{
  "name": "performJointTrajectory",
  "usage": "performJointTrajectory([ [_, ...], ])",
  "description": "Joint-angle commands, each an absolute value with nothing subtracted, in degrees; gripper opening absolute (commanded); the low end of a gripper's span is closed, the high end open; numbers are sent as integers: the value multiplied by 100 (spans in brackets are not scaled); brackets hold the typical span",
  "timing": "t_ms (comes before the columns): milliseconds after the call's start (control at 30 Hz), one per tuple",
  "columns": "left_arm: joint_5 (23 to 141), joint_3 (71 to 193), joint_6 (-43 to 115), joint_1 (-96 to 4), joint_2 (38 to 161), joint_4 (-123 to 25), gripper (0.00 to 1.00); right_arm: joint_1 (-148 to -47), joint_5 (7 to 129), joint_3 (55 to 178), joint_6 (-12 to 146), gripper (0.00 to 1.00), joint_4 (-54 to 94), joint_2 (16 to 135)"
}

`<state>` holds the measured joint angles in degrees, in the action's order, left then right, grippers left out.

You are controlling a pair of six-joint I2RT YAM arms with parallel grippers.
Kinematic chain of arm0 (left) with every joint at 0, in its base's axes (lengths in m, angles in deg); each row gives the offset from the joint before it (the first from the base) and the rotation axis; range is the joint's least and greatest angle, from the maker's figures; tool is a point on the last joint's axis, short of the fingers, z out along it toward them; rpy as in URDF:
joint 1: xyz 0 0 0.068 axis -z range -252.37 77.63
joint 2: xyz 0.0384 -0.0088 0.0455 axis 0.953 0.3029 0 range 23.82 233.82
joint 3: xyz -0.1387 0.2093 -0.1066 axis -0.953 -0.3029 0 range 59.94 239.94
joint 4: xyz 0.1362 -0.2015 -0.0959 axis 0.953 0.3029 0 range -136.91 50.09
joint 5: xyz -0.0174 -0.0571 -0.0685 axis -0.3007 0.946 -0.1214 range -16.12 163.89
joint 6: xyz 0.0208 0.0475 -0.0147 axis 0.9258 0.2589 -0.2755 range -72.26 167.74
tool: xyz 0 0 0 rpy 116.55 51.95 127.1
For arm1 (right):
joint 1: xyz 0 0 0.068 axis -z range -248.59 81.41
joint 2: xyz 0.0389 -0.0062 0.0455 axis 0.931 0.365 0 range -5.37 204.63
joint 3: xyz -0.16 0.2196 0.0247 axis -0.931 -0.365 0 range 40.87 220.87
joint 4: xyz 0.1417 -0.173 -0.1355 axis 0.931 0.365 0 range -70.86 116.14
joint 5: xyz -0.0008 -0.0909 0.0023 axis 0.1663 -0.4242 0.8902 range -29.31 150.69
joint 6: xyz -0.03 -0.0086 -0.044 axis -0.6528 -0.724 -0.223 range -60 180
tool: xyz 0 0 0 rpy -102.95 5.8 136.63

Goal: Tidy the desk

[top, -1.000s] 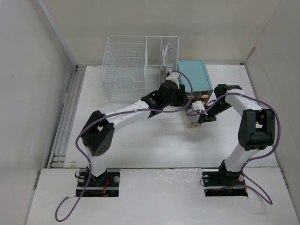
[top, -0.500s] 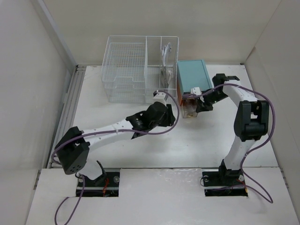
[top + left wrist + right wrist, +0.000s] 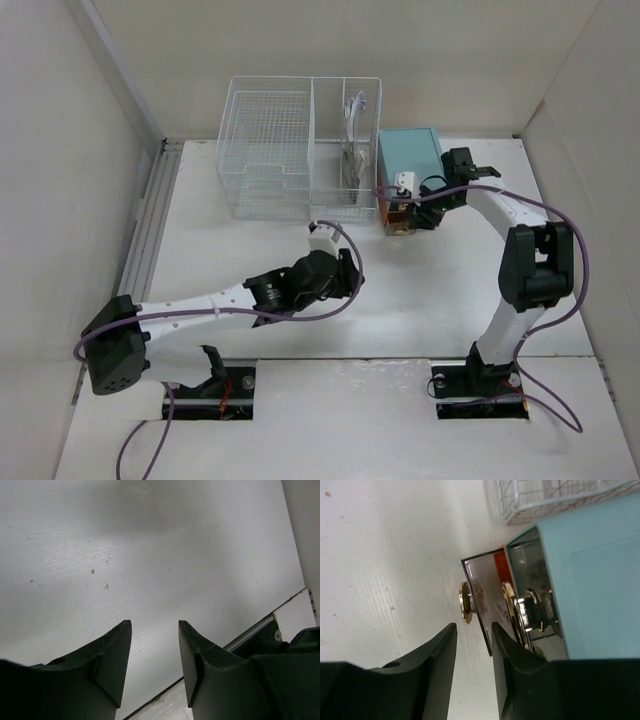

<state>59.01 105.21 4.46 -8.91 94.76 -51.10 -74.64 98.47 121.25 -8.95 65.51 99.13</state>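
Tabletop [image 3: 440, 300] fills the middle of the top view, white and matte, running from the arm bases at the near edge to the back wall. White wire-mesh basket [image 3: 290, 150] sits at its far edge, left of centre. Teal box [image 3: 412, 158] sits just beside the basket on the right, also at the far edge.

Left arm [image 3: 200, 300] lies low, stretched out to the right over the near-middle of the tabletop. Left jaws released, nothing between them. In the left wrist view the dark fingertips [image 3: 117, 650] hang over bare tabletop [image 3: 150, 555]; cannot tell if they touch it. They are well apart from basket and box.

Right arm [image 3: 535, 270] reaches back and left to the front face of the teal box. Right jaws parted, grasping nothing. In the right wrist view the fingertips [image 3: 440, 647] stop just short of a gold knob [image 3: 465, 602] on a translucent brown drawer [image 3: 482, 592] that sticks a little way out of the box. Knob is ahead of the gap, not inside it. Second gold knob [image 3: 510, 610] shows just right of it, against the box front. Tabletop [image 3: 380, 555] lies under the right jaws too, bare to the left of the drawer; contact with it cannot be told.
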Motion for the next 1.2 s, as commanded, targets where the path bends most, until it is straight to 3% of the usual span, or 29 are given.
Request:
performJointTrajectory([
  [0, 5727, 10318, 196, -769, 9142, -5280, 39, -7510, 9954, 11980, -679, 40, 6087, 9246],
  [167, 5727, 10080, 143, -715, 8922, -5394, 39, -7510, 10103, 11795, -1241, 18, 6773, 8999],
  [367, 5727, 9887, 37, -663, 8746, -5447, 39, -7588, 9718, 11689, -2094, 6, 7450, 9411],
  [667, 5727, 9413, -200, -610, 8333, -5509, 39, -8115, 8733, 11514, -1780, 4, 6495, 9649],
  [1167, 5604, 9202, -306, -557, 7911, -5342, 39, -9056, 5562, 10916, 93, 4, 2996, 9772],
])
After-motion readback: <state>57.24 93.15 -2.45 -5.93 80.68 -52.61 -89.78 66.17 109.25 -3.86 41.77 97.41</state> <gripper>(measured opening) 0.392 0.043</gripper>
